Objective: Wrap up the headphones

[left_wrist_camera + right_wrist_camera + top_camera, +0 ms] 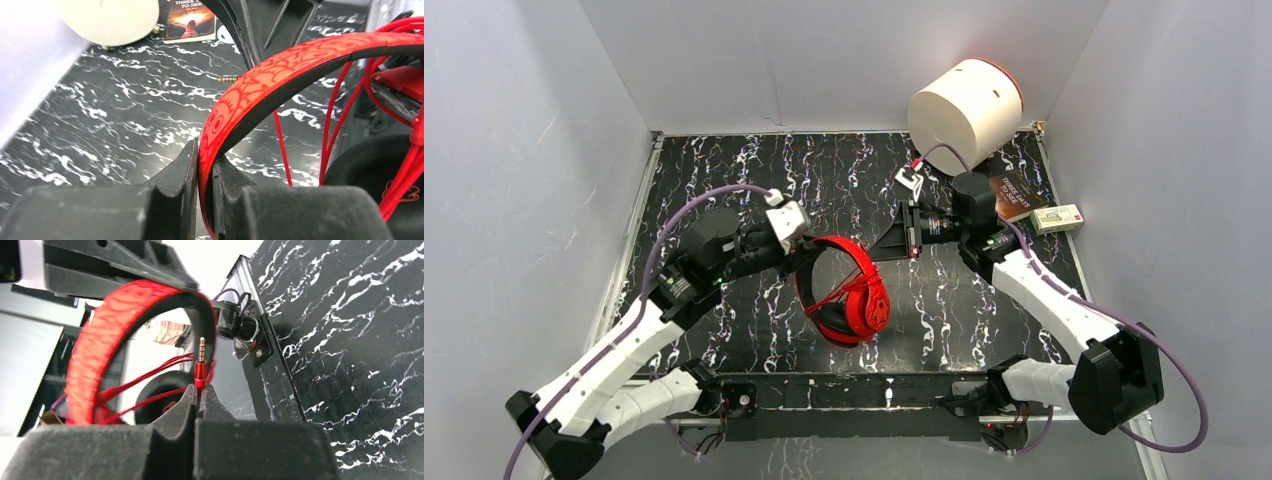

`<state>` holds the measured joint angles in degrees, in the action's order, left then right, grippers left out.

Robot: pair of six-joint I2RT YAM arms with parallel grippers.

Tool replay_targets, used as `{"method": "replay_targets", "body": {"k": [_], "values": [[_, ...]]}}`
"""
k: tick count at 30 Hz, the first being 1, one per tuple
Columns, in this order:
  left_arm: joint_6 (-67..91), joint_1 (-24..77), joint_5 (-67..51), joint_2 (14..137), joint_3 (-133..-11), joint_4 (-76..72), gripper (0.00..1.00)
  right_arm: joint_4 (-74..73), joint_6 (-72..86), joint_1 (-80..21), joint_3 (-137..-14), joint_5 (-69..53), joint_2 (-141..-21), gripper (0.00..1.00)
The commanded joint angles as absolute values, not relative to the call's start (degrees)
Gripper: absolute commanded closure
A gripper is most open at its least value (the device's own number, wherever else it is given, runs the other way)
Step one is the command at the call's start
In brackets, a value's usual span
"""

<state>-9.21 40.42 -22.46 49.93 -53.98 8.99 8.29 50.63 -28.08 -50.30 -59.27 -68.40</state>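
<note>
The red headphones [849,290] hang above the middle of the black marble table, earcups low, with the thin red cable looped several times across the band. My left gripper [809,255] is shut on the headband; in the left wrist view the red patterned headband [280,70] sits clamped between my jaws [204,165], with cable strands [330,120] to the right. My right gripper [876,245] is just right of the band. In the right wrist view it [200,390] is shut on the cable's red jack plug [200,367], its gold tip pointing up beside the headband [95,350].
A white cylinder [964,100] lies on its side at the back right, with a book [1014,195] and a small box [1057,218] near it by the right wall. White walls enclose the table on three sides.
</note>
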Motion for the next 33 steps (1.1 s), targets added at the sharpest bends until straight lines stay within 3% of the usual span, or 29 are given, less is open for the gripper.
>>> {"method": "replay_targets", "body": {"k": [1,11,18,25,33], "values": [[-28.1,41.1,-25.4,55.9,-61.6,15.7,1.0,12.7,47.3,-26.4,-58.9,-63.7,-70.3,1.0],[-38.0,45.7,-2.9,58.6,-66.9,14.3,1.0,8.8,48.2,-26.5,-66.3,-69.5,-75.5,1.0],[-43.3,47.9,6.6,58.8,-66.3,11.4,1.0,4.6,48.9,-27.0,-70.3,-72.1,-79.5,1.0],[-48.3,49.6,12.7,61.9,-68.0,9.2,1.0,-12.2,38.9,-29.3,-76.4,-70.4,-82.7,1.0],[-52.0,50.0,17.0,62.4,-64.0,-4.0,1.0,-32.0,26.1,-30.9,-84.0,-63.1,-87.4,1.0]]}}
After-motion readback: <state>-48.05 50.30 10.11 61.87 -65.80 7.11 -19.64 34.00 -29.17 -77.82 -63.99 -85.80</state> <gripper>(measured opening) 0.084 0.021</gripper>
